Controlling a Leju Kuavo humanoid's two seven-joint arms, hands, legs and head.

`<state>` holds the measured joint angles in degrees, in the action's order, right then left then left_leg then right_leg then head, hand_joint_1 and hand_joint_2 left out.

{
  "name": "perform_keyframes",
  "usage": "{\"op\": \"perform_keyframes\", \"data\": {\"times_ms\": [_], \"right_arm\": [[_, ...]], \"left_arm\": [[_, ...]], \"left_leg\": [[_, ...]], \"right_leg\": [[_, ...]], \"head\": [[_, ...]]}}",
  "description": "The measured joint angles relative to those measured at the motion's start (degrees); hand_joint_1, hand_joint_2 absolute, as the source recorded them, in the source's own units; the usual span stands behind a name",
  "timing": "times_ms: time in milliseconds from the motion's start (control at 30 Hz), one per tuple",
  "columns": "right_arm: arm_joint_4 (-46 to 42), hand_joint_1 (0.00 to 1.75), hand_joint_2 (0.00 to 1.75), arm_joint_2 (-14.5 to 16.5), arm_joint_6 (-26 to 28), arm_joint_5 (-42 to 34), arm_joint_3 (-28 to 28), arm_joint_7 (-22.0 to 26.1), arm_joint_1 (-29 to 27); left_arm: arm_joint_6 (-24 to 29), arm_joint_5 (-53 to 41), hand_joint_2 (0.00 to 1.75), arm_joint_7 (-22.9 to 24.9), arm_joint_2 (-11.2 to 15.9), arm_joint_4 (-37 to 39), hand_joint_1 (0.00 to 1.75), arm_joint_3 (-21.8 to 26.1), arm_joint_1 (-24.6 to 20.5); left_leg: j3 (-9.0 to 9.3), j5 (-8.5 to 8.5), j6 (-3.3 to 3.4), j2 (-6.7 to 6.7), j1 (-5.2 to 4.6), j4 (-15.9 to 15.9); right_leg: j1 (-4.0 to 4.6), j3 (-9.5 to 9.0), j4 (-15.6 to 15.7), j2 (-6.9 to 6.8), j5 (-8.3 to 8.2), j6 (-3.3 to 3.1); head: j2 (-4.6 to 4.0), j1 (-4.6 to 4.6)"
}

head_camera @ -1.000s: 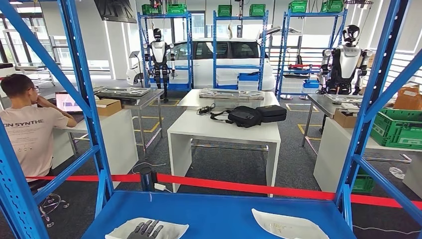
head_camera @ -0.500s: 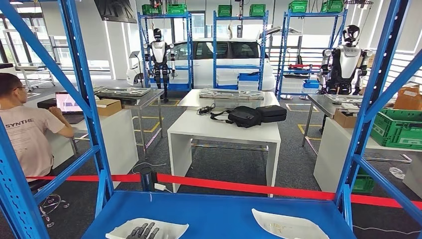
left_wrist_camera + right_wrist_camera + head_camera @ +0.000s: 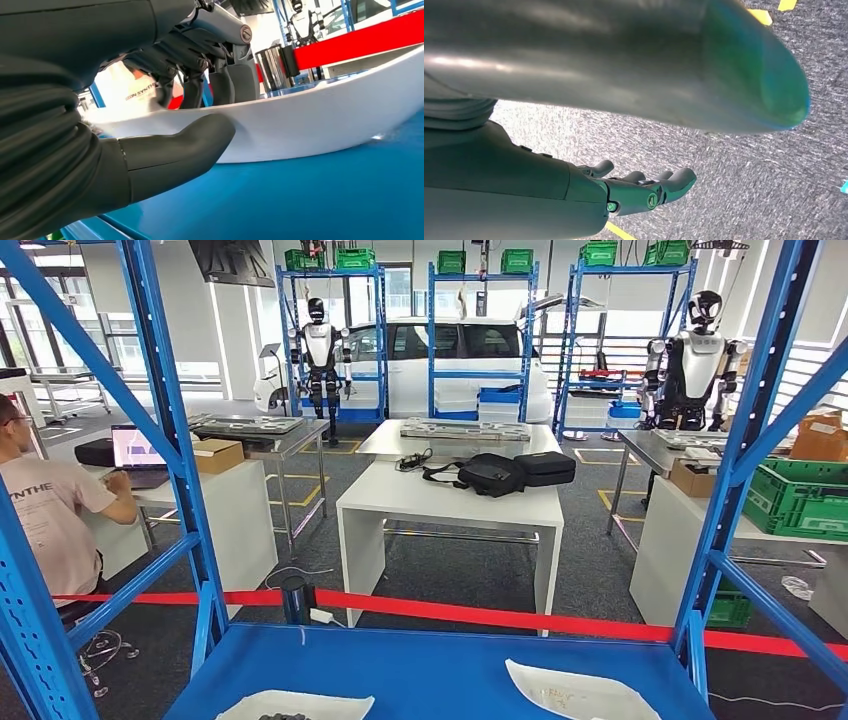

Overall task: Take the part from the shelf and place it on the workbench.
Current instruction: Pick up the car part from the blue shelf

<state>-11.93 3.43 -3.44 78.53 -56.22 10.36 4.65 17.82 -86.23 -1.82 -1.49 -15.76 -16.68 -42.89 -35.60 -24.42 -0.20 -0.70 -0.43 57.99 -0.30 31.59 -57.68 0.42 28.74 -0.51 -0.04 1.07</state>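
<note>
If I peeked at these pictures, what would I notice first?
Probably the bright blue metal shelf right in front, with two white curved parts lying on it. The left hand grips the nearer part's edge. Behind the red barrier tape stands a white table with black bags.

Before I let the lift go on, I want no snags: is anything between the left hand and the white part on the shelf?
Nothing visible. The left hand is already at the white part, thumb under its edge and fingers over the top, on the blue shelf.
</note>
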Motion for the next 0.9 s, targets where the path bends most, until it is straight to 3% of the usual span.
{"op": "perform_keyframes", "data": {"times_ms": [900], "right_arm": [[0.13,0.0,0.0,0.11,0.13,-0.09,-0.01,0.52,-0.03]], "left_arm": [[9.0,3.92,1.75,-6.3,-0.55,-0.34,1.75,2.22,1.77]], "left_leg": [[0.03,0.0,0.0,-0.03,0.0,0.0]], "right_leg": [[-0.01,-0.02,0.0,0.0,0.04,0.05]], "head": [[0.0,0.0]]}}
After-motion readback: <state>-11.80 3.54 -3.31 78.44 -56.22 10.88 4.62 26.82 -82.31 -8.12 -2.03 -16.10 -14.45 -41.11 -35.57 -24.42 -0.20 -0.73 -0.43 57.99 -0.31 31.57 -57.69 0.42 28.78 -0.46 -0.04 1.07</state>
